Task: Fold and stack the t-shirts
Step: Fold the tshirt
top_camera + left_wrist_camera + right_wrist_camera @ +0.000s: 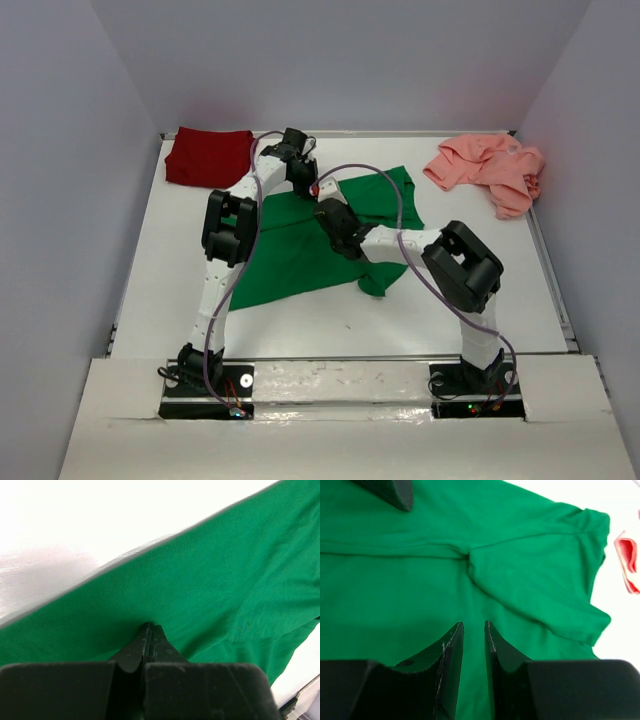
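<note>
White table holds a bright green cloth t-shirt spread beneath both grippers. Crumpled salmon pink t-shirt lies well to their right, dark red t-shirt to their left. Left gripper clenches green cloth; right gripper hovers slightly parted, empty.

A flat white table sits boxed in by plain pale grey walls at the back and both sides. A thin metal rail edges its right side, and a white ledge runs along the front.
</note>
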Controlling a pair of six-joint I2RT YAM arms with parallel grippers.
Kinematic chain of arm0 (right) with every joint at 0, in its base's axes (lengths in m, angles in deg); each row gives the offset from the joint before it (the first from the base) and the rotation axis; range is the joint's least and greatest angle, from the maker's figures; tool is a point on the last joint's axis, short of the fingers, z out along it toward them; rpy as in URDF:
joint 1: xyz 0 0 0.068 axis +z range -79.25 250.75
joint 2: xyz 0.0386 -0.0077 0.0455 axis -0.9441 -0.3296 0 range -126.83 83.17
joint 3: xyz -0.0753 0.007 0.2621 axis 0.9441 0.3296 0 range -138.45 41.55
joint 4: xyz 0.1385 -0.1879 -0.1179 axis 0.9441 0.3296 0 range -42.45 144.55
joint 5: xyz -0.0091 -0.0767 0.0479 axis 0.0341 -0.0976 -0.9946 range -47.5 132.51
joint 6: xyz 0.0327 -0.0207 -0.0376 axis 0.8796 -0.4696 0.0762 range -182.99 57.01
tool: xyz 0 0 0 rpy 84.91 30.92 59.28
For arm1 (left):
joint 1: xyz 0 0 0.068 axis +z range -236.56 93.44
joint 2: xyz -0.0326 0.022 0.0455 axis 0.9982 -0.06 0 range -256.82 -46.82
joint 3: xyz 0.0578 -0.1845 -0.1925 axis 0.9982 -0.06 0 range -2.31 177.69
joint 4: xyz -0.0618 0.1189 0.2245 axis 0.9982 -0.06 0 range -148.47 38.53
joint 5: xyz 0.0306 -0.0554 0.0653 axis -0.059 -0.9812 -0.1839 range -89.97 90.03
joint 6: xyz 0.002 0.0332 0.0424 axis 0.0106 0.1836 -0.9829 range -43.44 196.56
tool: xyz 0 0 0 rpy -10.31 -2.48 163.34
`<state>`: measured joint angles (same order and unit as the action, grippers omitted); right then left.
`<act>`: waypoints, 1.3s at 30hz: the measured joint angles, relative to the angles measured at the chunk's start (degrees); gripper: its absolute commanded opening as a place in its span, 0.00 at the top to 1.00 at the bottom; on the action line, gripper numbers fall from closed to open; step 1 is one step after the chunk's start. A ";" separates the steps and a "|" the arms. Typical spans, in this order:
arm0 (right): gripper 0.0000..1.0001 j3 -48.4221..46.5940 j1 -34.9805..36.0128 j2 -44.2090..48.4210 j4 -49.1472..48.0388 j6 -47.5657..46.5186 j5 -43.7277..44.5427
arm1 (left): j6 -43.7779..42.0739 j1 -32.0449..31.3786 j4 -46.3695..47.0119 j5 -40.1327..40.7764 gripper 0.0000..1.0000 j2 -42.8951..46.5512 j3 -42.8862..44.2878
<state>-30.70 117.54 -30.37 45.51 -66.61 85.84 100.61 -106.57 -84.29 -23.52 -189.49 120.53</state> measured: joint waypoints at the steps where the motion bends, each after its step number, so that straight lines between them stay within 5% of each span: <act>1: 0.71 -0.50 -0.17 -0.76 -0.15 0.04 -0.48 | 0.00 0.00 -0.04 0.02 1.00 -0.04 0.04; 19: 0.71 -8.35 -8.57 -10.23 -2.36 0.35 -5.86 | 0.00 0.04 -1.40 0.68 1.00 -0.44 1.22; 20: 0.74 -8.76 -8.63 -10.67 -2.49 0.35 -6.05 | 0.00 0.07 -1.62 0.72 1.00 -0.55 1.49; 21: 0.95 -8.94 -8.68 -10.84 -2.49 0.37 -6.21 | 0.00 0.11 -1.79 0.79 1.00 -0.63 1.68; 22: 1.00 -9.07 -8.92 -11.02 -2.51 0.09 -6.51 | 0.00 0.13 -1.86 0.83 1.00 -0.72 1.79; 39: 1.00 -17.27 -12.13 -11.02 3.06 0.33 -10.95 | 0.00 0.22 -2.08 1.07 1.00 -0.74 1.92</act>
<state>-47.97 105.41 -41.39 48.57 -66.28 74.89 100.61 -106.35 -86.36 -22.45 -190.23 122.46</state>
